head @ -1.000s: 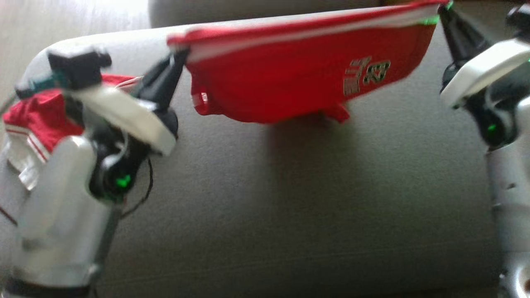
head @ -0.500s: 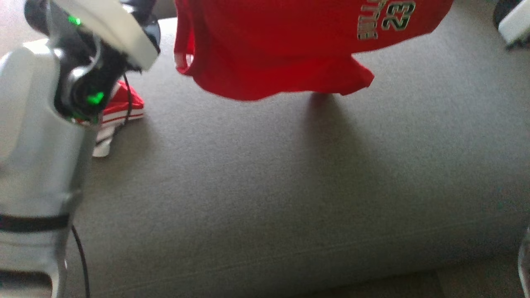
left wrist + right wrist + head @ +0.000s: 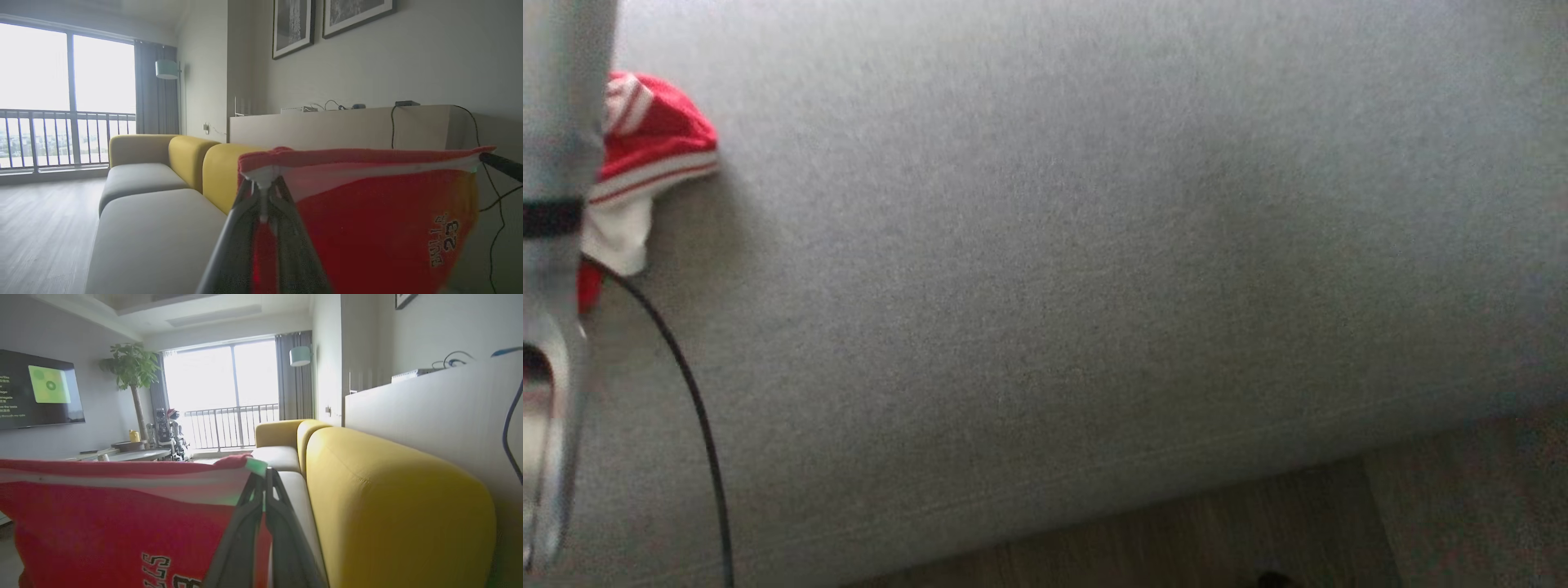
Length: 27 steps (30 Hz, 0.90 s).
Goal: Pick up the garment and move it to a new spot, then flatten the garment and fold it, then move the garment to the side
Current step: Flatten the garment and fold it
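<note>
The garment (image 3: 380,220) is red with a white band along its top hem and the number 23 printed on it. It hangs stretched in the air between my two grippers. In the left wrist view my left gripper (image 3: 261,185) is shut on one top corner of the garment. At the far right of that view a dark fingertip (image 3: 500,163) of the other arm holds the opposite corner. In the right wrist view my right gripper (image 3: 263,473) is shut on the garment (image 3: 114,522) at its top corner, above the grey sofa seat (image 3: 296,490).
In the head view the grey sofa seat (image 3: 1054,245) spreads wide, with a second red and white garment (image 3: 645,163) bunched at its left beside my pale left arm (image 3: 556,163) and a black cable (image 3: 686,392). Wooden floor (image 3: 1176,531) lies below. Yellow sofa backrest (image 3: 388,498) stands behind.
The head view has tilted down, so the held garment and both grippers have left it. The garment has been lifted higher, still stretched between both grippers.
</note>
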Motion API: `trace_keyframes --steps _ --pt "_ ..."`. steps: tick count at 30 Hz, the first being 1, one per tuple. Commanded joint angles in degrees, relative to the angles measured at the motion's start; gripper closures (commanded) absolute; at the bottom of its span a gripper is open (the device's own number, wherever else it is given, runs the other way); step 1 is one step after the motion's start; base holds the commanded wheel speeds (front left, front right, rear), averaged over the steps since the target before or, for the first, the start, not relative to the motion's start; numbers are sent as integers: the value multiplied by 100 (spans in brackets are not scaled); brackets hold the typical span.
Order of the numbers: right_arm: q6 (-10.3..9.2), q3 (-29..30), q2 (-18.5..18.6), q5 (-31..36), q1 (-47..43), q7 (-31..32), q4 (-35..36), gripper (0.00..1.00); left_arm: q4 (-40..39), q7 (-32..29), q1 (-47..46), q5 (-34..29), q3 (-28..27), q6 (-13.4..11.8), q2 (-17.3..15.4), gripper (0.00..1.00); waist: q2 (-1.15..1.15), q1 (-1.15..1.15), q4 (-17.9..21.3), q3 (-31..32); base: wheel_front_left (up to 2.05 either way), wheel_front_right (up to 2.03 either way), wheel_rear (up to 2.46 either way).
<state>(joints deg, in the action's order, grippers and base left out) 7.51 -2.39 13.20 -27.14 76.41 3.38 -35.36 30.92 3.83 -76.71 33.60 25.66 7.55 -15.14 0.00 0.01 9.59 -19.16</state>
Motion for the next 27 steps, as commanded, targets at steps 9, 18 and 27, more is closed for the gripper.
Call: trace_keyframes --steps 9,18,27 --pt "-2 -689 181 137 472 -1249 -714 100 773 1096 -408 -265 456 -8 -12 100 0 -1 -103 -1057 0 0 0" --pt "-2 -1692 678 -475 -924 -752 -694 100 243 1115 1359 203 922 -7 -131 100 0 -1 -111 -847 0 0 0" --pt "-2 -1740 1644 -1504 -3489 575 951 100 -963 1116 3434 924 1773 -7 -825 100 0 -1 -165 -366 0 0 0"
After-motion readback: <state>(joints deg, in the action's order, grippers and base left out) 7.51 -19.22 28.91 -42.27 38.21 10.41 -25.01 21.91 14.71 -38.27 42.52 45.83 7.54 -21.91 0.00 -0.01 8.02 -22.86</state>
